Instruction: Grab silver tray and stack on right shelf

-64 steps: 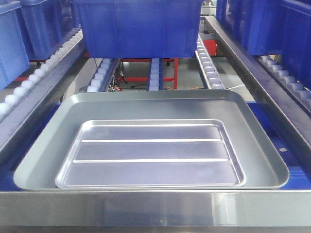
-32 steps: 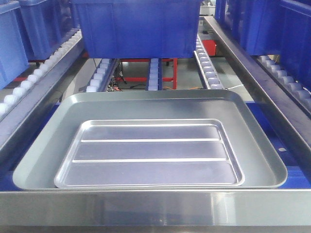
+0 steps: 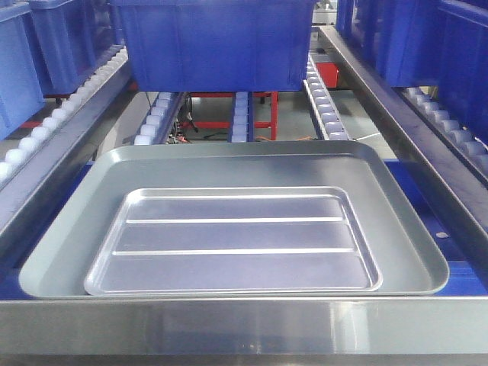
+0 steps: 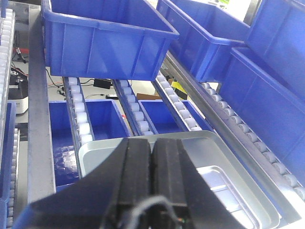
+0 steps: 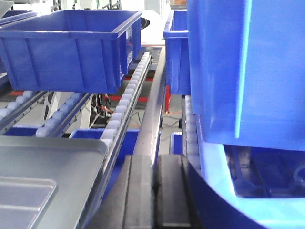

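Now | silver tray point(image 3: 232, 242) beyond left fingers point(image 4: 136, 176) | both fingers pairs pressed together, empty

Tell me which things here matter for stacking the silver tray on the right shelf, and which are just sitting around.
For the job:
- silver tray, ridged, lying on the rack
- right shelf, seen by its steel front lip
- left gripper, fingers closed
- right gripper, fingers closed

Just there:
- blue bin behind
- white rollers
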### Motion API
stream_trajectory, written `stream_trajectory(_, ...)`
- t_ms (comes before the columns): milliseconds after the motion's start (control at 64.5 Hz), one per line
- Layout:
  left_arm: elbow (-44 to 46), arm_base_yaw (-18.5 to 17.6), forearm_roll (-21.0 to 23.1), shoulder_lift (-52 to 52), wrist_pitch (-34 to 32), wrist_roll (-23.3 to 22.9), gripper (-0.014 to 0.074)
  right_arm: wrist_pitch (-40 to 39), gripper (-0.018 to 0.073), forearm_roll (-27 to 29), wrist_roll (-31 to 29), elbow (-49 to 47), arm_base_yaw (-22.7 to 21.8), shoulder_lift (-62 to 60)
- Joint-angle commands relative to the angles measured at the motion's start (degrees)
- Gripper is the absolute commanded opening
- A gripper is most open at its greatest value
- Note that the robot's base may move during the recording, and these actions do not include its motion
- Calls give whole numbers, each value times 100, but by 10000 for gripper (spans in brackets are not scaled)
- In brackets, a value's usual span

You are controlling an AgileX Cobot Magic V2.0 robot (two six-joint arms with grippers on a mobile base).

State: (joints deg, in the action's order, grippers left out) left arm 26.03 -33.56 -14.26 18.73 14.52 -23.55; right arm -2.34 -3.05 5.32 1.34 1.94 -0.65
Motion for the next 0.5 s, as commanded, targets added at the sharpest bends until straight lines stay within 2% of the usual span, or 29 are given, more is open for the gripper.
stream_trajectory(0, 180, -53, -33, 60, -457, 4, -92, -780, 49, 9, -60, 37, -27, -102)
stream_trajectory(481, 180, -53, -33, 62, -457, 4, -92, -757, 49, 9, -60, 37, -27, -102)
